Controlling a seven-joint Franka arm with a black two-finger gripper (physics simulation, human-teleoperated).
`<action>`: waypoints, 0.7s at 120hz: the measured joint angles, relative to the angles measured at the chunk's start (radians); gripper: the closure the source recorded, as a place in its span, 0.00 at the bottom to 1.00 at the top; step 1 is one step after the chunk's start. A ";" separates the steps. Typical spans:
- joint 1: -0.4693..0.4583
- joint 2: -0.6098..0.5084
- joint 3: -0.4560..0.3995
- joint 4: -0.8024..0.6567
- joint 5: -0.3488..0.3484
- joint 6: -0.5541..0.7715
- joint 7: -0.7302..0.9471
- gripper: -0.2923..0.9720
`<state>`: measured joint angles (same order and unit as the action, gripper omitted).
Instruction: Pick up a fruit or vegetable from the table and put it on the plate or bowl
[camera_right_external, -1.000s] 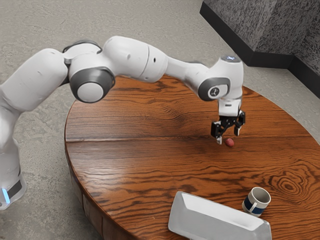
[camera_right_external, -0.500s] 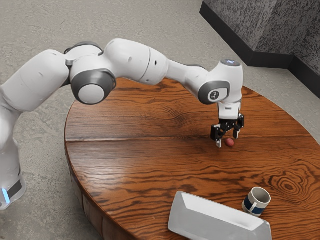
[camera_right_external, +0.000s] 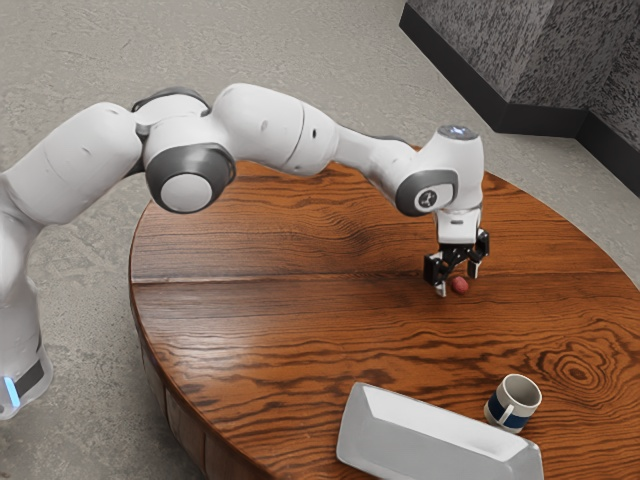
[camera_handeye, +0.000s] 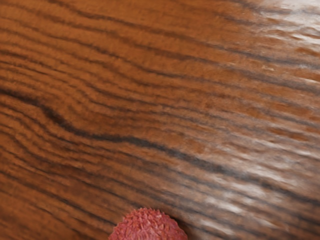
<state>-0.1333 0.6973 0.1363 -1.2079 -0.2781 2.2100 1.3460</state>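
Item one, gripper (camera_right_external: 457, 281): black, two fingers (camera_right_external: 437, 278), pointing straight down from the end of the arm (camera_right_external: 300, 130), low over the table (camera_right_external: 300, 330). I read it as open: the fingers stand apart with a gap wider than the fruit, and neither visibly presses on it. Item two, lychee (camera_right_external: 460, 286): small, red, bumpy skin, lying on the table directly under the gripper, in the gap between the two fingers. In the wrist view the lychee (camera_handeye: 147, 226) sits at the lower edge, which I take to mean it is right beneath the gripper. The relation that matters: the fruit is straight below and centred, not off to either side, so I judge the coming move to be a short drop and a squeeze with no sideways correction. Its shape is close to round, with no long axis worth aligning to, so the present finger angle should do. Whether the tips reach the tabletop I cannot tell. Risk, as I see it: a small round thing may roll or pop out if one finger meets it first. Item three, plate (camera_right_external: 400, 440): white, rectangular, at the table's near edge, well apart from the lychee. Item four, mug (camera_right_external: 513, 402): white with a blue band, just beside the plate on the exterior view's right, outside the task
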 joint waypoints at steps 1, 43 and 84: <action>0.000 0.000 0.000 0.000 0.000 0.001 0.000 0.29; 0.000 0.002 0.000 0.000 -0.001 0.016 -0.007 0.60; -0.002 -0.002 0.000 0.000 -0.001 0.018 -0.015 0.65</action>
<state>-0.1349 0.6951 0.1367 -1.2080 -0.2787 2.2277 1.3311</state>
